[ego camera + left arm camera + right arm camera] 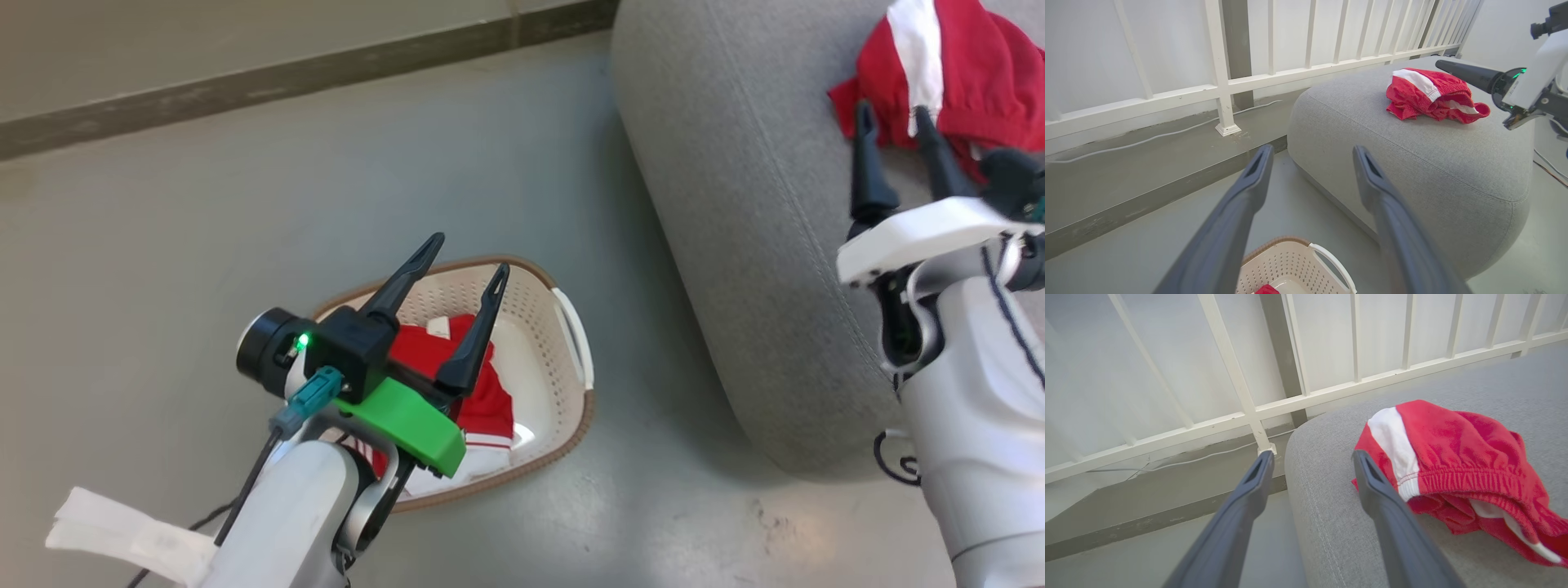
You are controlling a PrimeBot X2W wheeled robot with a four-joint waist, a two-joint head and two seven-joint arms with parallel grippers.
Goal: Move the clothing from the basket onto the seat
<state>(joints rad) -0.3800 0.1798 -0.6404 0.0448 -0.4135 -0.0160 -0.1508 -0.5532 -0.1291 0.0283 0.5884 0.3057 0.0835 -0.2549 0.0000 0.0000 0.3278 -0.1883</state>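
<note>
Red garment (971,73) on seat (735,163), just past the tips of right pincer (892,109); that pincer gapes, empty. Left pincer (469,253), also agape and empty, hangs over basket (571,425) with remaining clothing (424,347) beneath it. Next step, likely: lower and pinch it.

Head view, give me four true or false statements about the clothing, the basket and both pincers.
1. A red soft garment with white trim lies on the large grey fabric seat. True.
2. The cream perforated plastic basket is empty. False: red clothing lies inside.
3. The left pincer is shut on fabric. False: it is open, holding nothing, above the basket.
4. The right pincer is open over the seat. True.
</note>
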